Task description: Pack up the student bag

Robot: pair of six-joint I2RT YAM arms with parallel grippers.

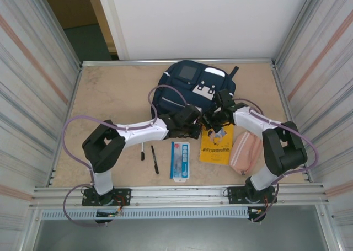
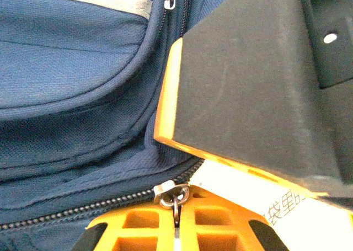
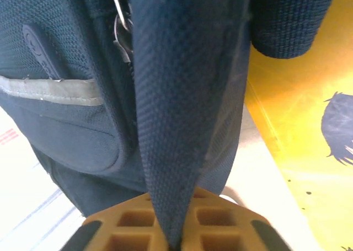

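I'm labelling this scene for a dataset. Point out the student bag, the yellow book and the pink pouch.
student bag (image 1: 172, 74), top external view, navy fabric left of the grey patch.
yellow book (image 1: 216, 151), top external view, lower part of its cover.
pink pouch (image 1: 245, 151), top external view, middle of its fabric.

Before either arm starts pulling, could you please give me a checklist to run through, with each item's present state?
1. Left tool shut on the zip pull: ok.
2. Right tool shut on the navy strap: ok.
3. Zip open for loading: not ok; the teeth beside the zip pull are meshed.
4. Backpack lying on the table: ok.
5. Yellow book, pink pouch, two pens and blue-and-white packet waiting outside the backpack: ok.
6. Yellow book free of the navy strap: cannot tell; the strap crosses in front of it.
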